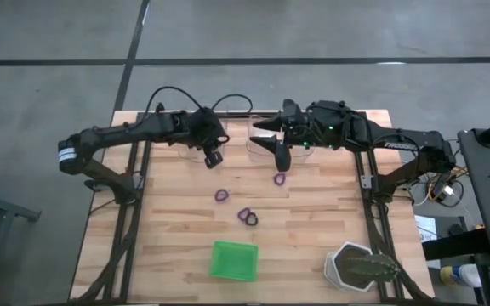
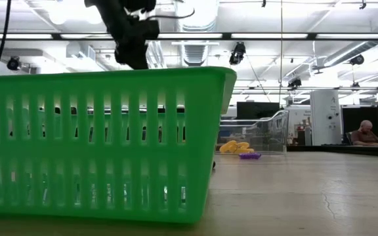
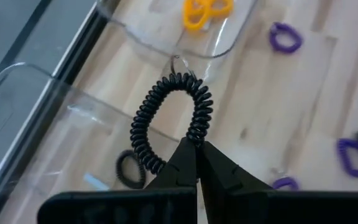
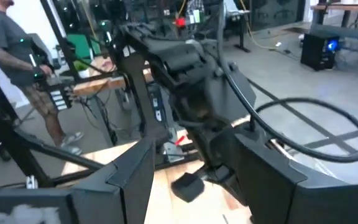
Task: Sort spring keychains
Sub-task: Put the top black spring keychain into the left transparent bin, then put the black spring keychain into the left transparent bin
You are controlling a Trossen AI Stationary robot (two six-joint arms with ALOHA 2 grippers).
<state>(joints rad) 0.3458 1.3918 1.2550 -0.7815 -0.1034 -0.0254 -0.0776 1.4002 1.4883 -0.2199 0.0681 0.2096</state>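
My left gripper [image 1: 213, 158] is shut on a black coiled spring keychain [image 3: 169, 118] above the left clear tray [image 3: 48, 118], where another black keychain [image 3: 129, 169] lies. Orange keychains [image 3: 207, 9] lie in the second clear tray [image 1: 266, 138]. Purple keychains [image 1: 280, 178] [image 1: 222, 195] [image 1: 245, 214] and a black one [image 1: 253, 220] lie loose on the wooden table. My right gripper [image 1: 282, 155] hovers open near the second tray, touching nothing. In the right wrist view its fingers [image 4: 129, 180] stand wide apart. My left gripper pinches the black keychain between its two fingertips on one side of the coil loop [image 3: 196, 132]. The loop stands out past the fingertips, with its small metal ring [image 3: 178, 62] at the far end. It is lifted clear, above the clear tray's wall.
A green slotted tray [image 1: 233, 260] sits near the table's near edge and fills the foreground of the low view [image 2: 97, 144]. A white hexagonal container [image 1: 356, 265] stands at the near right corner. A person [image 4: 17, 56] stands beyond the table.
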